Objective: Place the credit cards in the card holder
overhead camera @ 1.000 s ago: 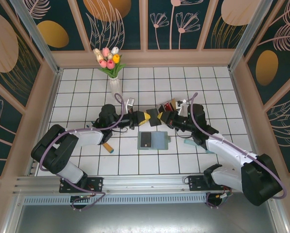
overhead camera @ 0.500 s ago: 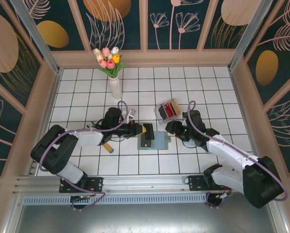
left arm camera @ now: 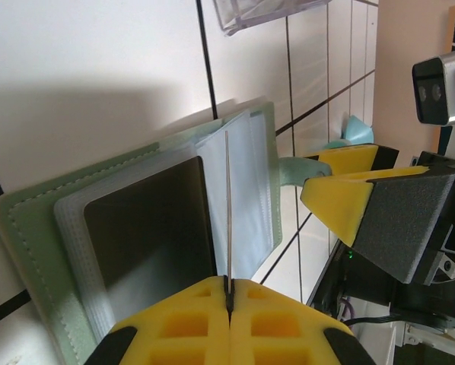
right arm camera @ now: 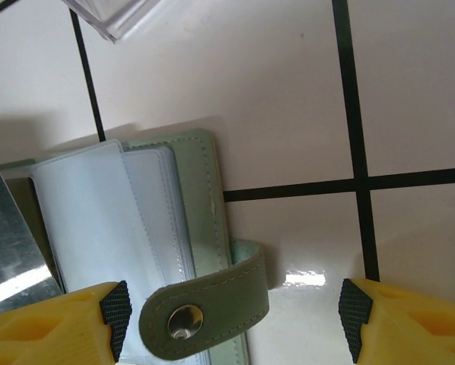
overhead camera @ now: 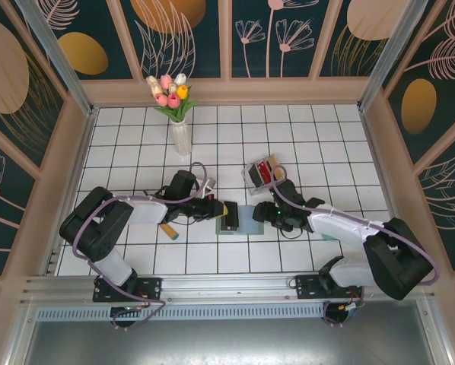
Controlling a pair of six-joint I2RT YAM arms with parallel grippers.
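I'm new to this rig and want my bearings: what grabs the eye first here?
Both arms meet over the open sage card holder mid-table: the left tool pinches a thin card edge-on above its pockets, the open right tool straddles its snap tab. Behind them stands a vase of tulips.

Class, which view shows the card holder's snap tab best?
Right wrist view: the card holder's snap tab lies close, metal stud plain. Left wrist view shows its edge; top external view, too small to tell.

Sage card holder lies open w/ dark grey card inside.
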